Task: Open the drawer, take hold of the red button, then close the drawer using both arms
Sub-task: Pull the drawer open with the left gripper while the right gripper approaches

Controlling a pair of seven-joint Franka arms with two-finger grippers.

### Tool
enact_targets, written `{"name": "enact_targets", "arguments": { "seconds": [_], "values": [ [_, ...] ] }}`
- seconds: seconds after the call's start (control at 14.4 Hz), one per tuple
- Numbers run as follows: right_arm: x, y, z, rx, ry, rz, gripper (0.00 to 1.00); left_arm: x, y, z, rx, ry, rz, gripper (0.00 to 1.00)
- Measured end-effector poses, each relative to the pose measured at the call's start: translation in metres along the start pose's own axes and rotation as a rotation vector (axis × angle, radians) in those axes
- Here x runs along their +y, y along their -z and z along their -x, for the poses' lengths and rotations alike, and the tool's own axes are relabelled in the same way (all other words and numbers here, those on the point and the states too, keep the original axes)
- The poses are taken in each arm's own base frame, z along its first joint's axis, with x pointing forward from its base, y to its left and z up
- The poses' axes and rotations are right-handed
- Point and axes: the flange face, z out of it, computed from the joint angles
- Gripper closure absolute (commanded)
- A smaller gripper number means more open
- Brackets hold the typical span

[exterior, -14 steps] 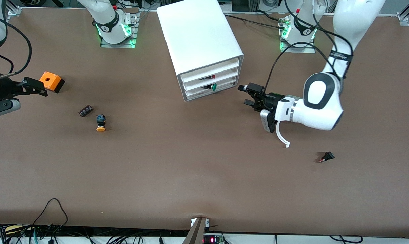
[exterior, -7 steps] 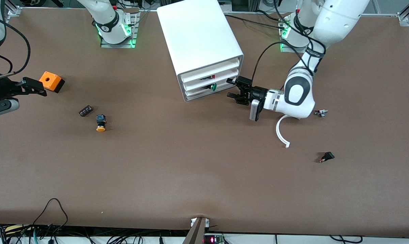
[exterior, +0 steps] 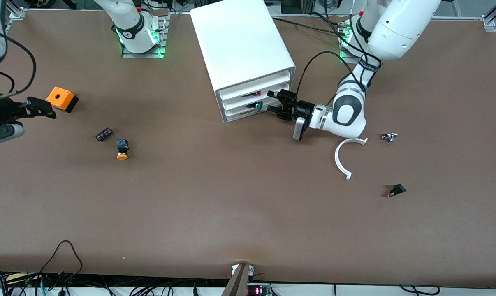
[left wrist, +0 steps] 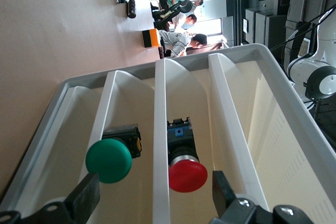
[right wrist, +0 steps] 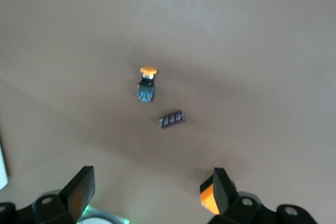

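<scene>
I have the left gripper (exterior: 276, 104) right at the front of the white cabinet (exterior: 242, 45), fingers spread and holding nothing, level with the stacked drawers. In the left wrist view the two fingertips (left wrist: 86, 199) straddle the fronts of two drawers: the drawer (left wrist: 186, 103) holding the red-capped button (left wrist: 185, 163), and beside it the one whose green-capped button (left wrist: 110, 157) pokes out at the front. The red cap sits at the drawer's front lip, between the fingers but touched by neither (the black-and-blue body lies farther inside).

The right arm waits at its own end of the table. Its gripper (exterior: 36, 107) is spread, empty, and just beside the orange box (exterior: 61, 98), which is well apart from the cabinet.

Between that box and the cabinet, nearer the front camera than both, lie a small dark block (exterior: 104, 134) and the orange-capped button (exterior: 122, 149); the right wrist view shows both.

Toward the left arm's end, nearer the camera than the cabinet, I see a curved white strip (exterior: 341, 158), a small metal part (exterior: 388, 137) and a small black part (exterior: 396, 190).
</scene>
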Motion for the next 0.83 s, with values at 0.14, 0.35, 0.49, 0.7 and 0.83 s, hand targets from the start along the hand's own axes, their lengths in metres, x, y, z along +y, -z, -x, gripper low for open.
{"name": "enact_targets", "arguments": {
  "seconds": [0.14, 0.35, 0.49, 0.7, 0.83],
  "values": [
    [-0.001, -0.015, -0.017, 0.017, 0.017, 0.009, 0.00, -0.001, 0.000, 0.004, -0.001, 0.009, 0.007, 0.46],
    [-0.008, -0.031, -0.034, 0.021, 0.042, 0.013, 0.00, 0.000, -0.001, 0.007, -0.007, 0.016, 0.033, 0.51],
    [-0.022, -0.035, -0.045, 0.033, 0.068, 0.020, 0.00, -0.002, -0.002, 0.013, -0.010, 0.029, 0.037, 0.65],
    [-0.039, -0.036, -0.057, 0.088, 0.077, -0.048, 0.00, -0.006, -0.002, 0.022, -0.013, 0.049, 0.038, 0.88],
    [-0.044, -0.036, -0.059, 0.115, 0.069, -0.111, 0.00, -0.004, -0.001, 0.021, -0.011, 0.050, 0.046, 1.00]
  ]
}}
